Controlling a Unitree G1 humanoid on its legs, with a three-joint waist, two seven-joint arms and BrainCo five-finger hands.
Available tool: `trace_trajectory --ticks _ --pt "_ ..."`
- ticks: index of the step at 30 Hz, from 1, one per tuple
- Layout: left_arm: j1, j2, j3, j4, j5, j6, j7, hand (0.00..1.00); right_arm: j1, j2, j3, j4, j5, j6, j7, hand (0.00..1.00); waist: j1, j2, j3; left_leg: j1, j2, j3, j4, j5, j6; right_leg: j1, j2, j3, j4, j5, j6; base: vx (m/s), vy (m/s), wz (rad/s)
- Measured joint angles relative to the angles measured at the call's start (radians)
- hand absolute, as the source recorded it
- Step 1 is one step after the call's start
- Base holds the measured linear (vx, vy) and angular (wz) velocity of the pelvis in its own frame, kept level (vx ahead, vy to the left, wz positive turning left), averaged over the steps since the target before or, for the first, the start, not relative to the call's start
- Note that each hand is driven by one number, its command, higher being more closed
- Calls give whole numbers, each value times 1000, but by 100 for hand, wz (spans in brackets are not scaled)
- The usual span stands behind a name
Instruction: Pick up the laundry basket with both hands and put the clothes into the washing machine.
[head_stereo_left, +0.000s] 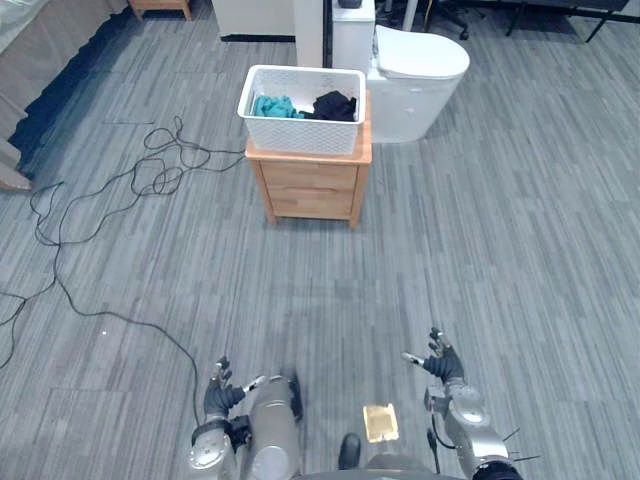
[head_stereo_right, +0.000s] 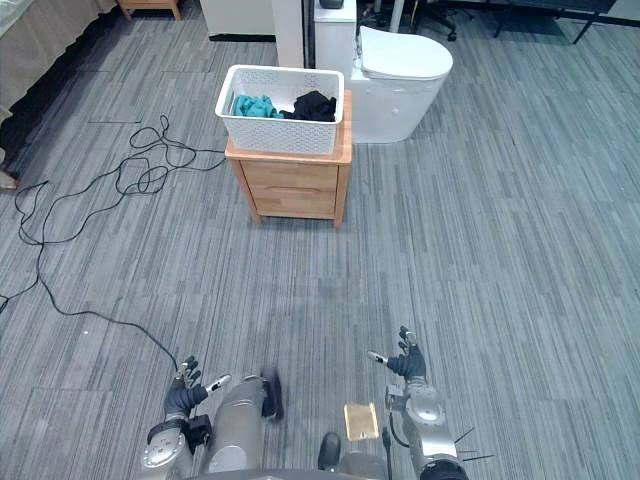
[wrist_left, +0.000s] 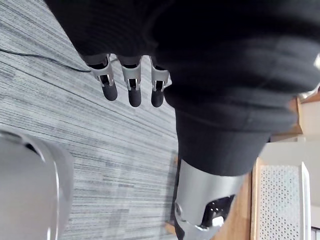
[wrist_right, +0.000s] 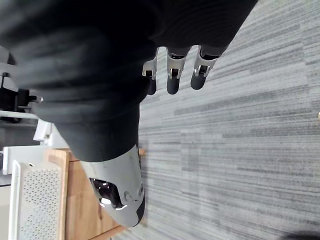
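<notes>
**Item:** basket (head_stereo_left: 300, 135), white, perforated walls. Stands on a small wooden surface (head_stereo_left: 310, 190) with drawers, ahead of the robot across open floor.

**Contents:** teal cloth (head_stereo_left: 272, 105) on the left side and black cloth (head_stereo_left: 335, 105) on the right, both inside the basket.

**Nearby:** white toilet just behind and to the right of the surface. It is not the washing machine.

**Left hand** (head_stereo_left: 222, 388): low and near the body, well apart from the basket. Its fingers (wrist_left: 132, 87) are relaxed and released, holding nothing.

**Right hand** (head_stereo_left: 443, 362): likewise low and well apart from the basket. Its fingers (wrist_right: 172, 75) are loosely extended and empty.

**Step in hand (judged):** the approach. The basket is untouched and the clothes are not yet moved.

**Next move calls for (judged):** closing in on the surface squarely, then raising both hands to opposite sides of the basket at rim height. The grips need to be matched, so that the lift stays level and the clothes stay in.
</notes>
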Motion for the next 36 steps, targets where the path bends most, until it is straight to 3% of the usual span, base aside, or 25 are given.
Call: trace_trajectory --ticks 1,2,3,4,5,6,8,9,10,13,14,15,16,17,18,19,20,22,24,27,28,29,30,34,36 --pt "3 2 -2 1 0 0 0 0 18 10 -7 0 -1 -2 0 0 5 -23 -22 -11 -24 18 31 22 21 -20 -34 1 73 -36 30 661 230 -8" --pt "-10 -4 -8 10 0 0 -3 0 22 17 -22 16 -4 -1 0 0 -8 -28 -25 -13 -28 24 117 8 49 -102 -76 1 320 -54 55 657 228 -6" --pt "-12 1 -14 18 0 0 -3 0 21 22 -21 26 -5 0 0 0 -11 -34 -26 -1 -32 27 143 -9 73 -149 -98 3 457 -46 55 650 226 -6" --pt "-15 16 -20 35 0 1 -3 0 20 36 -20 38 -5 0 1 0 -16 -61 -27 32 -58 39 174 -59 104 -230 -145 6 672 17 61 654 212 5" --pt "-18 31 -28 46 0 9 -2 0 24 46 -18 57 -6 2 3 0 -32 -75 -26 87 -83 43 202 -125 125 -313 -207 5 915 148 42 799 247 14" --pt "-19 32 -34 50 0 17 0 0 16 49 -16 76 -6 4 4 0 -41 -62 -18 160 -87 44 215 -178 135 -378 -247 -14 1075 126 -20 661 199 11" --pt "-16 30 -35 50 0 17 3 0 13 51 -7 76 -8 4 6 0 -44 -39 -6 282 -86 45 179 -210 132 -434 -254 -46 1123 92 -66 617 172 -6" --pt "-15 34 -34 47 0 16 8 0 13 53 -5 72 -9 2 11 0 -50 -12 -2 362 -83 42 133 -226 130 -482 -246 -69 1079 62 -66 584 128 1" --pt "-15 35 -33 39 0 15 10 0 12 53 -5 63 -10 2 19 0 -61 -9 -6 408 -83 38 100 -236 126 -523 -231 -86 1017 42 -60 542 74 15" --pt "-31 39 -33 43 0 15 11 0 8 49 -13 52 -10 0 23 0 -77 -5 -7 519 -87 22 23 -243 115 -594 -141 -108 558 57 -41 571 12 35" --pt "-32 42 -32 42 1 14 12 0 20 48 -18 54 -10 0 22 0 -77 -13 -12 562 -98 14 3 -262 83 -589 -102 -106 350 143 -45 631 -40 45" --pt "-23 45 -31 43 4 15 12 0 39 52 -17 56 -10 3 22 0 -70 -41 -28 589 -122 1 0 -290 41 -589 -82 -70 229 252 -63 646 -72 53" --pt "-19 44 -30 47 12 16 12 0 54 54 -16 54 -10 4 22 0 -73 -55 -36 605 -133 -6 14 -305 26 -587 -81 -33 244 327 -122 567 -116 80" --pt "-16 28 -26 48 31 16 11 0 80 49 -20 47 -7 9 22 0 -81 -38 -50 597 -102 -31 131 -331 -3 -575 -87 -60 324 291 -149 463 -118 75" --pt "-14 25 -26 46 33 15 10 0 85 50 -20 39 -7 9 22 0 -83 -35 -49 579 -93 -34 175 -331 -4 -565 -89 -67 326 276 -153 538 -154 92" --pt "-11 4 -23 37 39 16 6 0 105 48 -16 -2 -6 8 22 0 -95 -4 -44 464 -38 -44 452 -314 -37 -519 -71 -96 315 239 -155 479 -155 38" --pt "-5 -20 -18 34 39 16 3 0 109 48 -14 -35 -4 8 20 0 -75 36 -43 351 58 -27 691 -292 -69 -478 -26 -99 295 218 -174 460 -146 13" --pt "8 -21 -19 34 40 19 -4 0 95 63 -7 -44 1 7 18 0 -56 41 -41 283 155 9 828 -298 -59 -421 8 -89 279 187 -186 432 -109 -36" --pt "12 -22 -23 32 40 19 -6 0 94 73 -8 -49 7 6 16 0 -49 20 -47 251 189 31 755 -310 -39 -372 5 -68 248 171 -182 382 -80 -32" --pt "6 -27 -22 30 40 19 -6 0 90 70 -30 -58 14 4 10 0 -40 20 -52 259 175 13 440 -312 -35 -322 -9 -33 206 172 -167 362 59 -35" --pt "-4 -30 -23 32 39 18 -6 0 90 69 -54 -52 14 4 -2 0 -40 26 -53 277 144 -27 275 -288 -59 -322 -15 -27 205 171 -162 339 195 -22" --pt "-11 -34 -23 36 39 18 -5 0 90 66 -76 -46 13 4 -5 0 -39 39 -53 304 124 -67 126 -191 -73 -315 -14 -17 202 161 -137 244 191 -25" --pt "-12 -39 -23 41 38 17 -5 0 91 59 -87 -45 13 4 -5 0 -43 57 -55 315 124 -81 85 -112 -76 -307 -6 -15 199 155 -125 185 180 -23" --pt "-7 -12 -26 81 39 18 -6 0 120 71 -98 -37 5 7 -4 0 -44 10 -75 392 52 -46 1 -114 -76 -270 -82 11 171 145 -67 183 178 -9" --pt "-10 8 -26 80 40 18 -7 0 112 69 -97 -49 -8 6 -5 0 -45 8 -80 396 17 -38 -27 -107 -65 -272 -113 23 151 146 -40 81 144 0"
